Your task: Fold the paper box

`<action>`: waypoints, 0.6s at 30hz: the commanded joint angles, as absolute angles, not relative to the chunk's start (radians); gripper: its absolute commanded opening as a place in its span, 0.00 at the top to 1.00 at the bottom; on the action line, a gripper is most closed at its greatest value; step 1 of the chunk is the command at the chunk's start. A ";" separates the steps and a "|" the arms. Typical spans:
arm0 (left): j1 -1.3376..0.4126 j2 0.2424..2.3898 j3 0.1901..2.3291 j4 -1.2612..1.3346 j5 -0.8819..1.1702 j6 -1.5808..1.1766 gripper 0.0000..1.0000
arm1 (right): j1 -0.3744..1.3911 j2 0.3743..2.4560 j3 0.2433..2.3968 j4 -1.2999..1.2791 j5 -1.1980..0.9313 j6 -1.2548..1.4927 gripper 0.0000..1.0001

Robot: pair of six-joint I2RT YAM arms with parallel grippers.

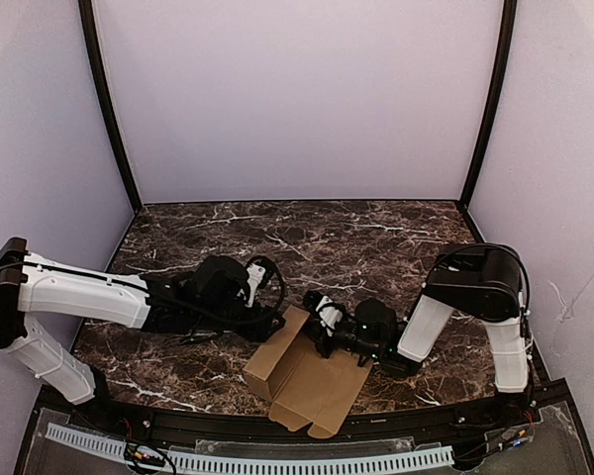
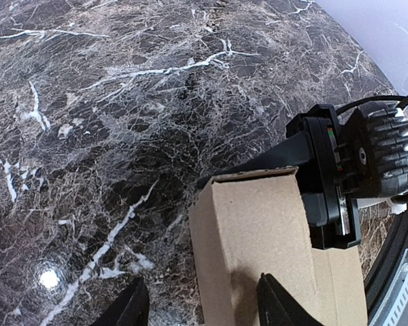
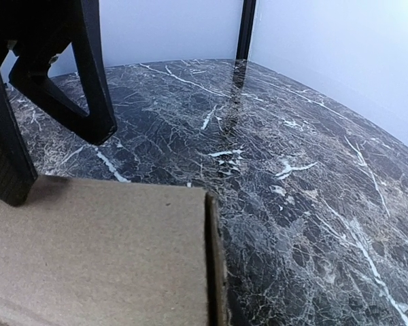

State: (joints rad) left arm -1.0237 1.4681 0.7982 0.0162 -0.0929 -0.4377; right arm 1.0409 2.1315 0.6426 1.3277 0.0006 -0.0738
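Two arms stretch low and inward to the paper box (image 1: 307, 381) at the tabletop's (image 1: 376, 237) near edge. The left gripper (image 1: 277, 319) has its jaws wide apart, the right gripper (image 1: 317, 317) slightly parted. Both side edges are well off.

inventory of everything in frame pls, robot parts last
paper box: one, brown, partly folded, near edge of the table at centre, between the two pincers
table: one, dark marble with white veins, fills the floor of the enclosure
walls: three, pale lilac, back and both sides
corner posts: two, black, at the back corners
ribbed strip: one, white, along the near edge below the table
left arm: one, white and black, reaching in from the left
right arm: one, white and black, reaching in from the right
left pincer: one, black, open, at the box's left end
right pincer: one, black, slightly open, one finger on the cardboard
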 commanded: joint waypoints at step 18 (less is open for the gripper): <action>-1.022 1.446 0.805 -0.030 -0.094 -0.432 0.42 | 1.057 2.087 0.622 1.403 0.025 -0.096 0.92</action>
